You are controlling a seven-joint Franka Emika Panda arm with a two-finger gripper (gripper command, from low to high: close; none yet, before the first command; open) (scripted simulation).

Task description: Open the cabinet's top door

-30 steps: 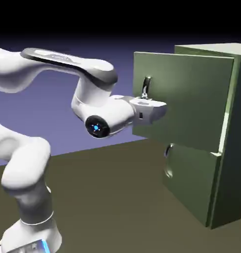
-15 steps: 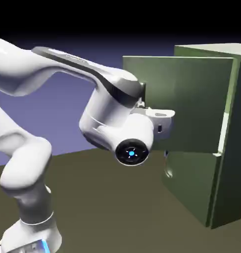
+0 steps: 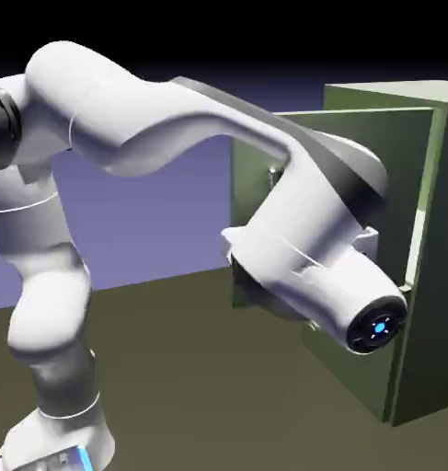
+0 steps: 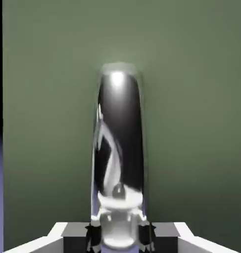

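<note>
The top door [image 3: 356, 184] hangs swung out from the cabinet [image 3: 439, 276], hinged at its right edge, and my gripper [image 4: 120, 237] is clamped on the shiny handle [image 4: 120, 143] near the door's free left edge, my arm [image 3: 292, 230] crossing its face.

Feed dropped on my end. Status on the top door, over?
Gripper shut on the handle, fingers either side. Top door swung well out from the cabinet. Forearm hides the hand outside; nothing blocking.

End effector [image 4: 120, 232] clamps handle [image 4: 119, 143] — green top door [image 4: 191, 99] behind.
</note>
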